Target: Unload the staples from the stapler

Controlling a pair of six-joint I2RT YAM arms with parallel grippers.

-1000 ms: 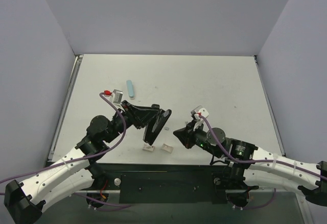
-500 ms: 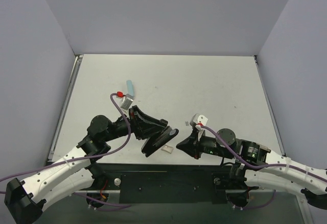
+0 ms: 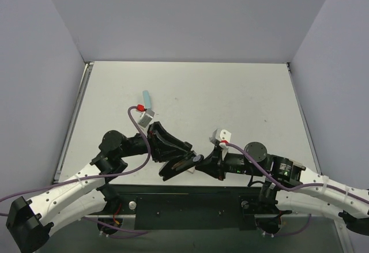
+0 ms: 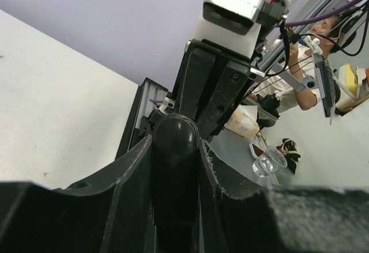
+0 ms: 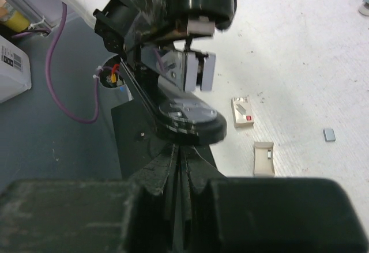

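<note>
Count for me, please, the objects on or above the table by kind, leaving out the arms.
black stapler: 1
pale blue bar: 1
small pale pieces: 2
small grey square: 1
Total: 5

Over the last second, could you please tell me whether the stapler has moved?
Yes. The stapler, held in the left gripper, has come down toward the near edge of the table, farther from the pale blue bar, which has stayed put.
</note>
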